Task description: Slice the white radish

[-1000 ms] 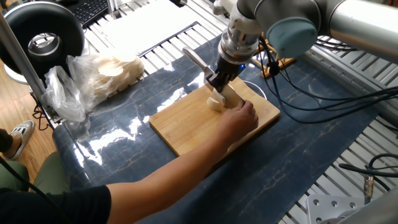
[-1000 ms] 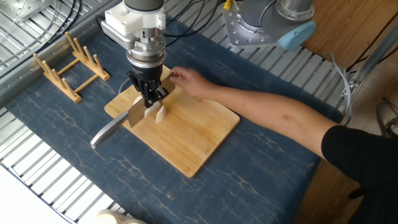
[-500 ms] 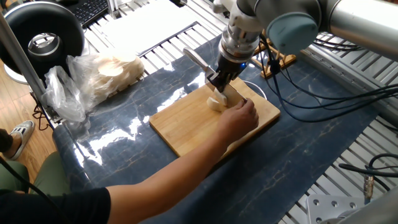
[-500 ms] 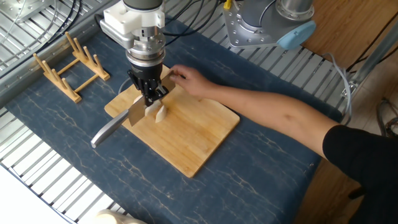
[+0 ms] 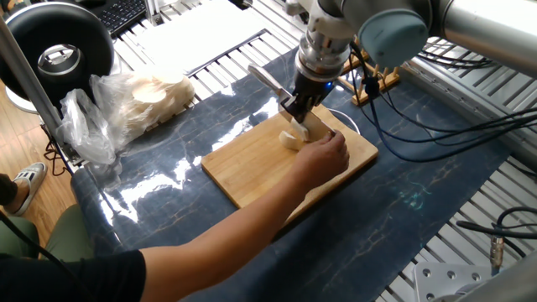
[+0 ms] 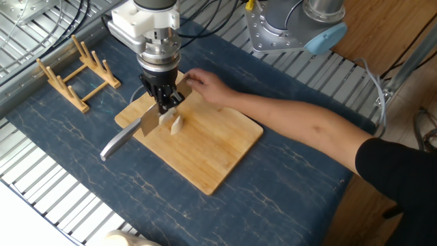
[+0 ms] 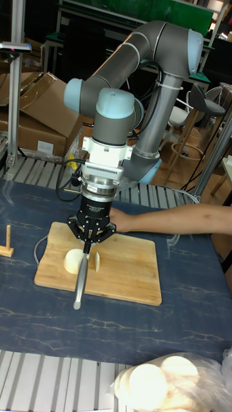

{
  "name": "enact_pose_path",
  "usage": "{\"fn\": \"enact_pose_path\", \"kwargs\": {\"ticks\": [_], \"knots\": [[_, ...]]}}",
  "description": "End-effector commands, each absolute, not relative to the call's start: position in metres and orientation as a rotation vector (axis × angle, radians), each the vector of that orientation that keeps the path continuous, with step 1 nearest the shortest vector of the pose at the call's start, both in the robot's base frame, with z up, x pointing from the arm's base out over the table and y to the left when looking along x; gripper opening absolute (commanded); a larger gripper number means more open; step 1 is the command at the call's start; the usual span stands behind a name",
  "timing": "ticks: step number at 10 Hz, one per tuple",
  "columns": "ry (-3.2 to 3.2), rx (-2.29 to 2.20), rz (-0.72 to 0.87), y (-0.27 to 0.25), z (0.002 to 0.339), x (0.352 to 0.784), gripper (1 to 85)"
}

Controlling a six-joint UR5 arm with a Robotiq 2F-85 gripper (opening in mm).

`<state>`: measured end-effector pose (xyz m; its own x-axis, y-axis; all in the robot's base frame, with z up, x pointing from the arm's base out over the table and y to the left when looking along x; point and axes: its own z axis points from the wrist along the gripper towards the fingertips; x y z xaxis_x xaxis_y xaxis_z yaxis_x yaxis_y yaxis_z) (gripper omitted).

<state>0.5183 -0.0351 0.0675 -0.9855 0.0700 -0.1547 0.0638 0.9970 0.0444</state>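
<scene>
End effector: the end effector (image 7: 87, 246) points straight down over the cutting board, its fingers clamped on the blade of a knife (image 7: 80, 281).
Knife: the blade angles down onto the board, edge against the radish; in the other fixed view its silver handle (image 6: 125, 137) runs out past the board's near-left edge toward the blue mat.
White radish: the white radish (image 7: 74, 260) sits on the left part of the board, a cream-white chunk just beside the blade; a thin cut slice (image 7: 97, 259) stands on edge on the blade's other side, just apart from the chunk.
White radish, other views: pale pieces directly under the end effector (image 5: 291, 139) (image 6: 172, 123).
Cutting board: a wooden cutting board (image 6: 212, 154) lies on the blue marbled mat (image 5: 168, 197) that covers the tabletop.
Person's hand: a person's hand (image 5: 325, 156) reaches across the board, fingers at the far end of the knife's blade, just behind the end effector; whether they touch it cannot be told.
Bag: a clear plastic bag of pale round slices (image 5: 143, 101) lies at the mat's edge, well apart from the board.
Rack: a wooden dish rack (image 6: 74, 66) stands on the mat near the board's far-left side.
</scene>
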Motion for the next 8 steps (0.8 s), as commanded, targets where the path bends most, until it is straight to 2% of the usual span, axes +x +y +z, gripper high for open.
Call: {"fn": "enact_pose_path", "kwargs": {"ticks": [1, 8], "knots": [[2.997, 0.111, 0.058, -0.036, 0.076, 0.519, 1.0], [3.017, 0.098, 0.021, -0.043, 0.086, 0.521, 1.0]]}}
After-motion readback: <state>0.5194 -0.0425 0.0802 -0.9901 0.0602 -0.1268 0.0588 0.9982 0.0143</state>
